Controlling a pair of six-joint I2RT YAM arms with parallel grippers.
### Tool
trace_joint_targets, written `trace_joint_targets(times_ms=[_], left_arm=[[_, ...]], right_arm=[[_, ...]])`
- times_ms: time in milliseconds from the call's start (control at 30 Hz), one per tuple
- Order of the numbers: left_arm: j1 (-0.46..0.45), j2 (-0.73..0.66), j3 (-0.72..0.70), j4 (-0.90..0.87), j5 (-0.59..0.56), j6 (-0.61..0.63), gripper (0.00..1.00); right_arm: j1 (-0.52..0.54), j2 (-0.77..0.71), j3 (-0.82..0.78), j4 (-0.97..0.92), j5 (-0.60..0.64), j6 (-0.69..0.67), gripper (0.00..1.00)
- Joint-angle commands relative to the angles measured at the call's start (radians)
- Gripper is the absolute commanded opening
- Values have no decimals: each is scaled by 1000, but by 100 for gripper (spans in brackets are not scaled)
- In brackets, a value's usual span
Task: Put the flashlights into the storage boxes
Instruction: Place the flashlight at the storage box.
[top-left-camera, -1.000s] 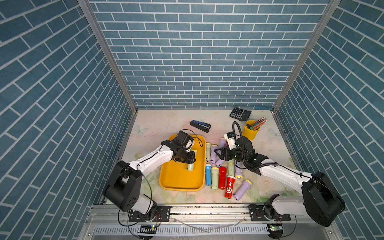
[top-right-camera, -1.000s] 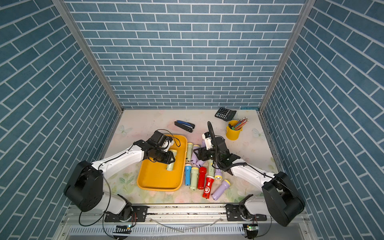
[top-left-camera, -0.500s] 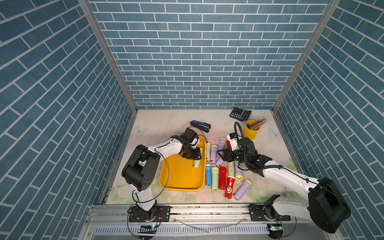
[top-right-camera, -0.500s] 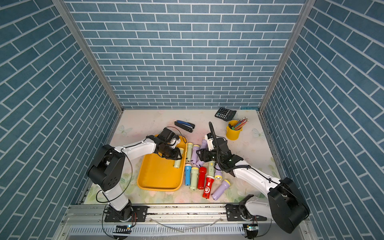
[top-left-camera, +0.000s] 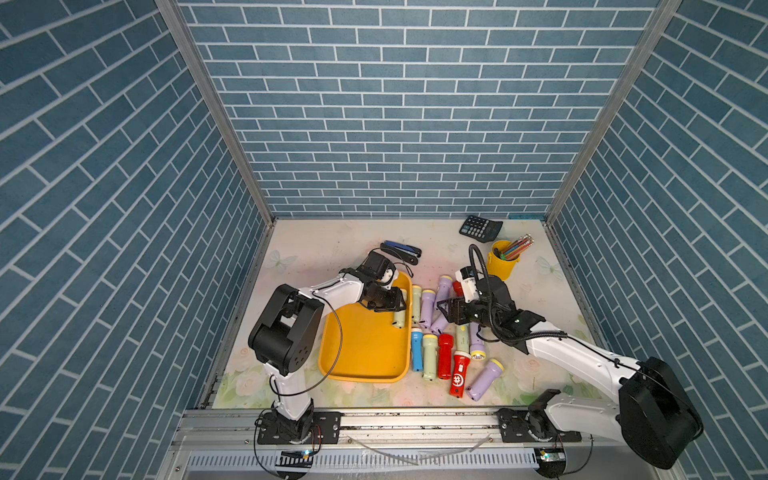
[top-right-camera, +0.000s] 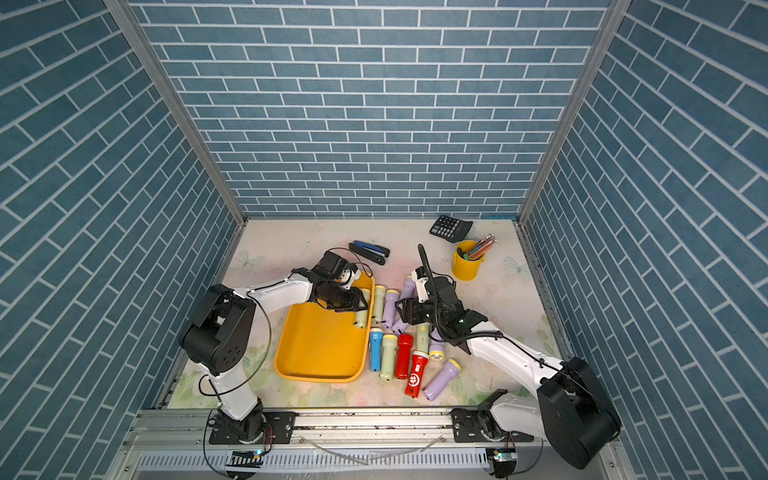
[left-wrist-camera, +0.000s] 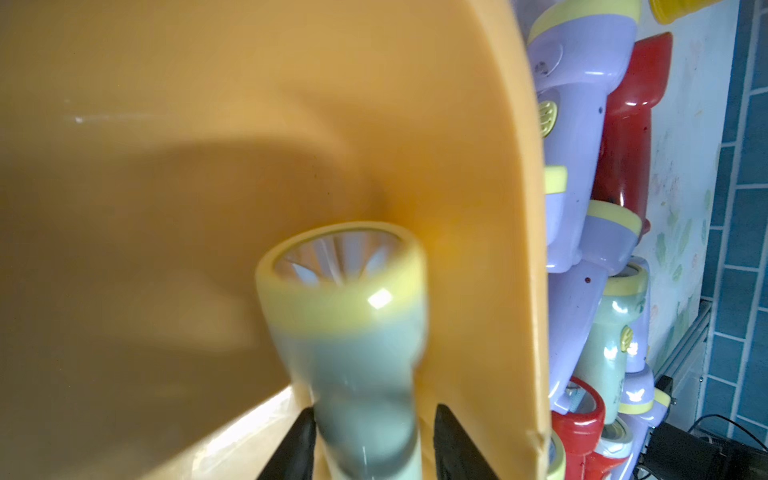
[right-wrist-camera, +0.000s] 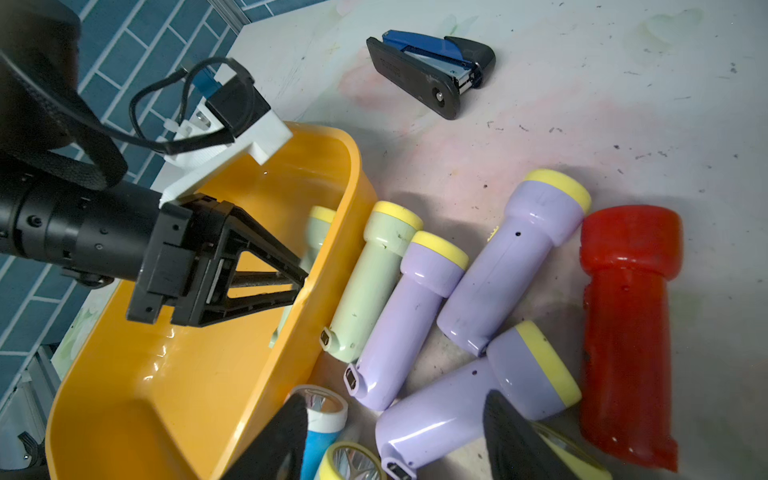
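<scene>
A pale green flashlight (left-wrist-camera: 353, 324) with a yellow head lies inside the yellow-orange storage box (top-left-camera: 365, 357), against its right wall. My left gripper (left-wrist-camera: 374, 411) straddles its handle with the jaws parted; one finger touches it and a gap shows at the other. In both top views this flashlight (top-left-camera: 400, 320) (top-right-camera: 361, 318) sits just under the left gripper (top-left-camera: 392, 302). Right of the box lie several flashlights, lilac, green, red and a blue one (top-left-camera: 417, 349). My right gripper (right-wrist-camera: 395, 401) hangs open above a lilac flashlight (right-wrist-camera: 457, 407), holding nothing.
A blue-black stapler (top-left-camera: 401, 250) lies behind the box. A calculator (top-left-camera: 481, 227) and a yellow pencil cup (top-left-camera: 503, 261) stand at the back right. Brick-patterned walls close three sides. A red flashlight (right-wrist-camera: 627, 332) lies beside the lilac ones.
The left arm carried the pale green flashlight from the box's middle to its right wall, and its jaws have parted. The right arm has barely moved.
</scene>
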Motion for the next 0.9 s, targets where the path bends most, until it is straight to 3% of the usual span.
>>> trace_joint_targets(times_ms=[0, 300, 467, 667, 867], left_arm=[[8, 15, 19, 29, 24, -11, 48], [13, -21, 13, 19, 14, -4, 49], [13, -110, 15, -22, -43, 15, 49], [12, -274, -19, -64, -151, 61, 49], [3, -416, -109, -49, -203, 88, 49]], right_arm=[[-3, -27, 4, -22, 24, 20, 68], [-2, -40, 12, -48, 34, 16, 68], [-6, -61, 31, -149, 67, 24, 68], [-12, -90, 114, -443, 167, 79, 67], [-16, -109, 194, -822, 209, 239, 65]])
